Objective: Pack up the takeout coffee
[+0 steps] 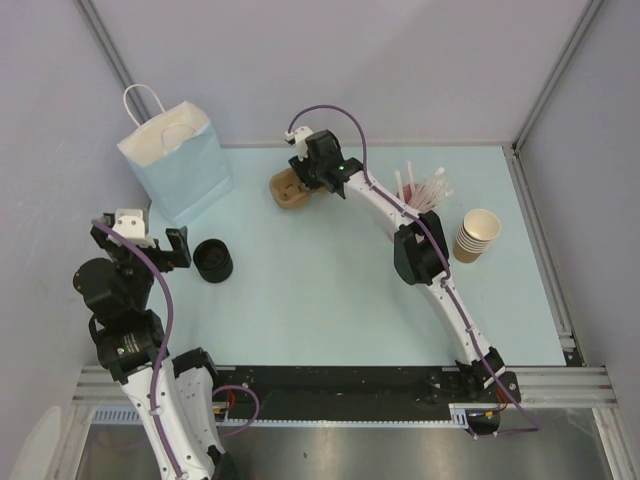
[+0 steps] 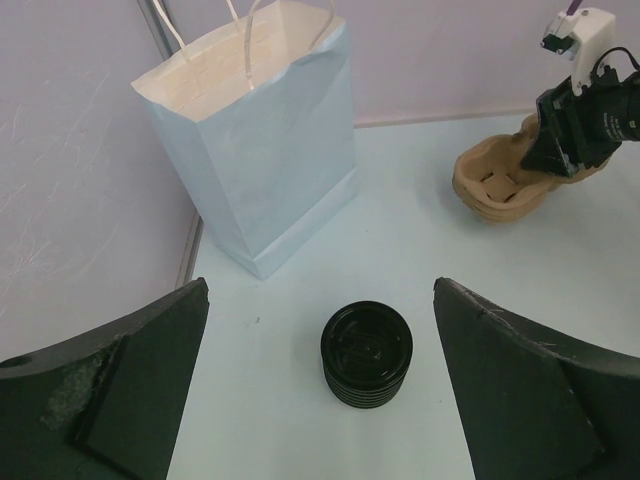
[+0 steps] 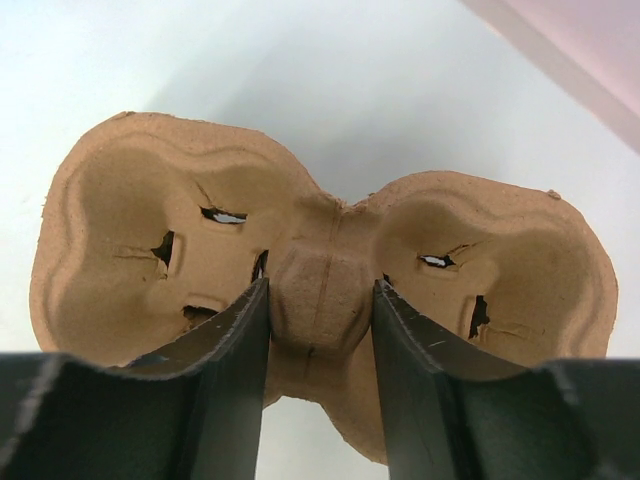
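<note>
**A:** Where is the coffee?

**B:** I can't see a single cup standing by itself. There is only the nested stack of tan kraft paper cups (image 1: 478, 235) at 3 o'clock on the pale blue desk (image 1: 330, 290), beside the pink cup of white straws (image 1: 425, 190). The stack of round black plastic lids (image 2: 366, 352) sits at 9 o'clock.

**A:** And the hands?

**B:** The left hand (image 2: 320, 290) is spread wide and holds nothing. In its own view the lids lie at 6 o'clock, centred between the fingers, so that arm is far nearer to them. The right hand (image 3: 320, 285) is narrowed about halfway onto the brown moulded-pulp two-cup carrier (image 3: 130, 230) at 11 o'clock on the desk. It looks to be pinching the middle ridge.

**A:** Which way does the carrier lie?

**B:** In the right wrist view its long axis runs from 9 to 3, and the fingers cross it squarely. The light blue paper bag with white handles (image 2: 260, 150) stands open at 9 o'clock from the carrier, close by. I'd judge any carry into the bag should go in that direction.
</note>
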Robot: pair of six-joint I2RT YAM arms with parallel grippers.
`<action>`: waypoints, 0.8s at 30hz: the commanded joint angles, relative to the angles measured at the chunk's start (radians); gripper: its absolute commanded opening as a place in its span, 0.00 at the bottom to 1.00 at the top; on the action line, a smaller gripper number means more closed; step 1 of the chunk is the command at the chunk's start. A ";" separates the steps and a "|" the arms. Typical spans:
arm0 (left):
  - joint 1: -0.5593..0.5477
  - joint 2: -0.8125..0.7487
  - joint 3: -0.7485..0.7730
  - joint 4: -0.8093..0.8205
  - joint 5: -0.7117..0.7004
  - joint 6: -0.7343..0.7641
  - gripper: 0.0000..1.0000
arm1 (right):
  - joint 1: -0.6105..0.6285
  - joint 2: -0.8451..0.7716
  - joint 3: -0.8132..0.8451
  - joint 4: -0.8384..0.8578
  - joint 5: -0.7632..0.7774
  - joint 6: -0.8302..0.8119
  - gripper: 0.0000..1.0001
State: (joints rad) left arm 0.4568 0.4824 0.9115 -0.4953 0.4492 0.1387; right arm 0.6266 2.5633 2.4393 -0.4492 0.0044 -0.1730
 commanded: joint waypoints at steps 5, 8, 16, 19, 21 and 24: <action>0.014 0.002 -0.003 0.031 0.020 -0.010 0.99 | 0.005 -0.006 0.035 0.024 -0.058 0.027 0.54; 0.014 0.001 -0.002 0.031 0.022 -0.007 0.99 | 0.005 -0.008 0.035 0.021 -0.063 0.029 0.59; 0.014 -0.004 -0.003 0.029 0.020 -0.008 0.99 | 0.010 -0.006 0.036 0.017 -0.047 0.021 0.55; 0.014 -0.005 -0.006 0.031 0.019 -0.007 1.00 | 0.010 -0.003 0.030 0.015 -0.035 0.017 0.59; 0.014 -0.004 -0.006 0.031 0.019 -0.007 0.99 | 0.009 0.003 0.032 0.012 -0.030 0.018 0.63; 0.013 -0.005 -0.006 0.031 0.020 -0.007 1.00 | 0.009 0.014 0.035 0.009 -0.034 0.018 0.61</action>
State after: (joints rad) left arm 0.4580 0.4824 0.9112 -0.4953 0.4496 0.1390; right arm 0.6357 2.5652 2.4393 -0.4511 -0.0410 -0.1516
